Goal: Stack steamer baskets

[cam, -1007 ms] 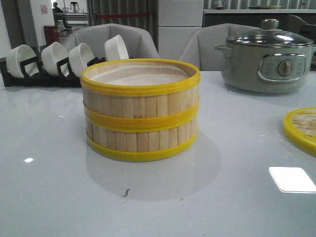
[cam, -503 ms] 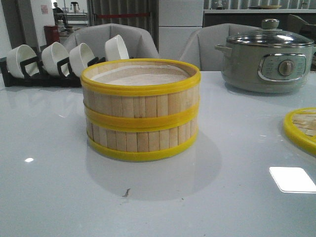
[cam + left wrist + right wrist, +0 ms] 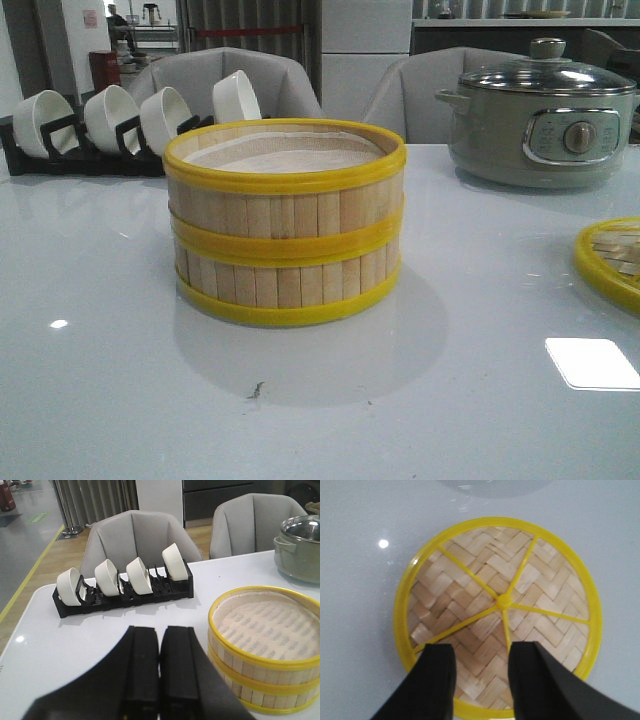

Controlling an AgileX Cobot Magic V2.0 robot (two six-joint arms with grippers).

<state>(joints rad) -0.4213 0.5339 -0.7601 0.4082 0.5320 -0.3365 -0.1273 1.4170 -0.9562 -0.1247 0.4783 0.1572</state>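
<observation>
Stacked steamer baskets (image 3: 285, 225) empty; left claw (image 3: 159, 645) closed, right claw (image 3: 479, 665) parted, both empty-handed

Two steamer baskets (image 3: 285, 225) with walls of pale upright bamboo slats, matt and faintly grained, carry bright yellow rims that look like smooth plastic. A whitish woven cloth liner (image 3: 267, 629) covers the inside of the upper basket. The lid (image 3: 498, 610) shows a herringbone weave of flat bamboo strips under thin yellow spokes and a yellow ring. The table (image 3: 100, 400) is glossy pale grey, mirroring ceiling lights. The electric pot (image 3: 540, 120) has a satin grey-green body, a clear glass lid and a shiny metal band. White bowls (image 3: 140, 575) look glazed ceramic, held in a matt black rack (image 3: 120, 600). Both tools are matt black.
</observation>
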